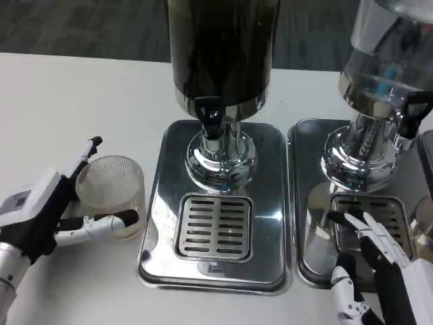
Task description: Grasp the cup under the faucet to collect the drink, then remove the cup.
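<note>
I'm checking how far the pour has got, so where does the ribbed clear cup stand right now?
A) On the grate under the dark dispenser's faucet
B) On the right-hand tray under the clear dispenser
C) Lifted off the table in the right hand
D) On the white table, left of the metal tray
D: the cup stands on the table, left of the metal tray, between the left hand's fingers.

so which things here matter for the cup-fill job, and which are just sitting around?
Job:
- cup, on the table left of the tray
- left hand, fingers either side of the cup
- dark dispenser and its faucet
- drip tray below it

Just there:
- clear dispenser and its tray
- right hand, open over that tray
</note>
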Controlling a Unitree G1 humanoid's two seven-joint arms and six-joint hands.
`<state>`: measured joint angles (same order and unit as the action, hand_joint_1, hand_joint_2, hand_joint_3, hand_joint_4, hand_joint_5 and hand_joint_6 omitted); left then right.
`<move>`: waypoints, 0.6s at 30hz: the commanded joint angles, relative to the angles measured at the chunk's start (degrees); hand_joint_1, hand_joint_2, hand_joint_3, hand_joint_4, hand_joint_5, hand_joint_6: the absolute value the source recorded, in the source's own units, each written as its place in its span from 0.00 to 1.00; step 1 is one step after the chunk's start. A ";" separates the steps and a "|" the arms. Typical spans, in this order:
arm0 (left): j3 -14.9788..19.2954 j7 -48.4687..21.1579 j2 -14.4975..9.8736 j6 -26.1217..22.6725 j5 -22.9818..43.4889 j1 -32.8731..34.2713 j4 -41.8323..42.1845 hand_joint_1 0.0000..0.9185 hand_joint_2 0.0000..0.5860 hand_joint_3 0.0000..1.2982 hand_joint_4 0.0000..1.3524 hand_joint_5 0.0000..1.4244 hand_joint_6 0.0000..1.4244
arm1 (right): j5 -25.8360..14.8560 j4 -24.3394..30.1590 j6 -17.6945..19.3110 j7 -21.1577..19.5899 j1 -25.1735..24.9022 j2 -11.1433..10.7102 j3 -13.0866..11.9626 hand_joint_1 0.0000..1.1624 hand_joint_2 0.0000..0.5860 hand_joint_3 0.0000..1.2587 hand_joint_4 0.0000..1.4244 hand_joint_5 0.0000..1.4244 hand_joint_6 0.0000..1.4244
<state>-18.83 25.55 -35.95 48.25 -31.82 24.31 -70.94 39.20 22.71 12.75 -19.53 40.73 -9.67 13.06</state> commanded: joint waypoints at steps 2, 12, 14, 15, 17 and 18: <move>-0.59 -0.82 1.45 -0.36 -0.43 -0.71 -0.32 0.28 0.07 0.02 0.06 0.24 0.39 | -0.64 0.62 0.99 0.29 0.26 -0.31 -0.58 0.21 1.00 0.18 0.07 0.06 0.06; 0.52 -1.49 3.35 0.44 1.44 -0.99 -0.64 0.36 0.12 0.13 0.18 0.38 0.60 | -1.07 1.02 0.88 0.63 0.53 -0.04 -1.02 0.20 0.99 0.18 0.07 0.06 0.06; 0.94 -1.97 3.85 0.48 2.21 -1.07 -0.76 0.38 0.13 0.17 0.21 0.42 0.66 | -0.95 1.06 0.88 0.55 0.56 0.04 -1.03 0.20 0.98 0.18 0.07 0.06 0.06; 1.14 -2.17 4.04 0.41 2.44 -1.06 -0.81 0.39 0.14 0.20 0.25 0.45 0.71 | -1.09 1.04 1.00 0.52 0.60 0.08 -1.05 0.19 0.98 0.18 0.07 0.06 0.06; 1.38 -2.07 4.37 0.19 2.43 -1.00 -0.85 0.41 0.16 0.26 0.30 0.51 0.78 | -1.12 0.91 1.02 0.43 0.66 0.11 -1.12 0.19 0.98 0.18 0.07 0.06 0.06; 1.55 -2.10 4.52 0.16 2.52 -1.00 -0.86 0.41 0.17 0.28 0.33 0.53 0.80 | -1.23 0.88 1.07 0.37 0.76 0.15 -1.15 0.19 0.98 0.18 0.07 0.06 0.06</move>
<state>-16.86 24.71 -32.64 48.45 -29.03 24.31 -71.12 38.55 22.98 12.77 -19.07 40.99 -9.60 12.21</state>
